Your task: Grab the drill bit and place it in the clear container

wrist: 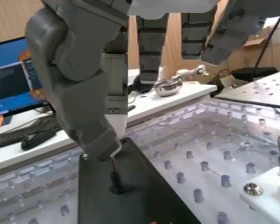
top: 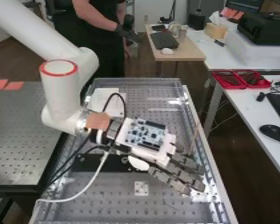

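Observation:
In the high view the hand [top: 179,169] is low over the perforated bench, its back up, pointing toward the near right. The wrist view has the hand [wrist: 91,107] with its thumb and one finger brought together at the tips, the other fingers more extended. Between those tips is the top of the thin drill bit [wrist: 115,166], which stands upright with its dark, thicker lower part over a black plate [wrist: 147,192]. Clear plastic with glinting edges [top: 165,102] covers the bench's far part; whether it is the container I cannot tell.
Cables loop beside the wrist. A small pale metal plate [top: 141,188] lies on the near part of the bench. Red trays [top: 229,80] and a black mouse [top: 274,133] are on the side table. A white block with a metal pin [wrist: 267,187] is beside the black plate.

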`<move>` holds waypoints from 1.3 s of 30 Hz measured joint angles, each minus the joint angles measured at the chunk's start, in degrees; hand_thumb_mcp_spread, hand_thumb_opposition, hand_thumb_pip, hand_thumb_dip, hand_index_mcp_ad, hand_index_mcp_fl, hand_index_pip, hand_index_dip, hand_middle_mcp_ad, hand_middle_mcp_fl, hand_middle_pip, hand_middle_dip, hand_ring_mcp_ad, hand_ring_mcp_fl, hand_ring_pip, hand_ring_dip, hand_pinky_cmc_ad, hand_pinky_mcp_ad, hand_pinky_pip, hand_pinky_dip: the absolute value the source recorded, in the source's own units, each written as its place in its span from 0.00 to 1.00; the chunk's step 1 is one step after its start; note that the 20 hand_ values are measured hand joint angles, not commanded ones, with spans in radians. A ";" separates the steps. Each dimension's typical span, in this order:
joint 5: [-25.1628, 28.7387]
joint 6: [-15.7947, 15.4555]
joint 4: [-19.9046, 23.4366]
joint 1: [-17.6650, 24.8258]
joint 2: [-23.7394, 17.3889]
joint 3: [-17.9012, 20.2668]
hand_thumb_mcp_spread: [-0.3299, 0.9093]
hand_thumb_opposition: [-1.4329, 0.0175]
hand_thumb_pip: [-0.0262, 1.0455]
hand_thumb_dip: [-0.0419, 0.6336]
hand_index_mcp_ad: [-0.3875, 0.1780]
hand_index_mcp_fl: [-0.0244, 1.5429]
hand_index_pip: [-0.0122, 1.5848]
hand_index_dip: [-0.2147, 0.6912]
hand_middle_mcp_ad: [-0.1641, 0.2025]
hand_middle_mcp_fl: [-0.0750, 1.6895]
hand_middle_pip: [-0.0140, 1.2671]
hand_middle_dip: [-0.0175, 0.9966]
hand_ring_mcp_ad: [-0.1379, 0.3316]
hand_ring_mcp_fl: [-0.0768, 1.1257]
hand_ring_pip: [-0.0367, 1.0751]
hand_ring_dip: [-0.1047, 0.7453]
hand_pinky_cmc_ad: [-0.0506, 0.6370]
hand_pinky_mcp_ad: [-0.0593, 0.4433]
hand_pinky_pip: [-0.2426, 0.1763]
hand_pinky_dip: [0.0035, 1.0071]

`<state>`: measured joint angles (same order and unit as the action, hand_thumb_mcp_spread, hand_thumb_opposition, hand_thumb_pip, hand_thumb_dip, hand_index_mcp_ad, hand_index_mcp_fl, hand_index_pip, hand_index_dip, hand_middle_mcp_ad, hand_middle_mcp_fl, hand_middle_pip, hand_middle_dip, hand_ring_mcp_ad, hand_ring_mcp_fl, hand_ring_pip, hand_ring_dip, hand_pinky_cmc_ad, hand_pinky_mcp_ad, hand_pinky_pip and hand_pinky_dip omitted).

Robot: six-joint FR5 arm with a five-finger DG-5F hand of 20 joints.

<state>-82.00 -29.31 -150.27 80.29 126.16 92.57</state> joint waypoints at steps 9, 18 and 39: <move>-0.19 0.67 1.60 -0.22 0.16 0.20 0.75 0.34 0.51 0.50 0.51 0.36 0.87 0.51 0.57 0.17 0.12 0.20 0.74 0.07 0.11 0.13 0.53 0.42 0.39 0.14; 0.47 2.50 3.18 -0.35 -0.08 0.67 0.75 0.35 0.41 0.51 0.51 0.49 0.79 0.50 0.57 0.20 0.12 0.20 0.74 0.08 0.11 0.13 0.53 0.42 0.40 0.15; -0.65 0.81 5.00 0.51 -6.07 2.75 0.75 0.35 0.41 0.48 0.52 0.55 0.75 0.51 0.56 0.20 0.12 0.20 0.74 0.09 0.11 0.13 0.53 0.42 0.40 0.15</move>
<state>-82.64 -28.50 -145.27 80.80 120.10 95.32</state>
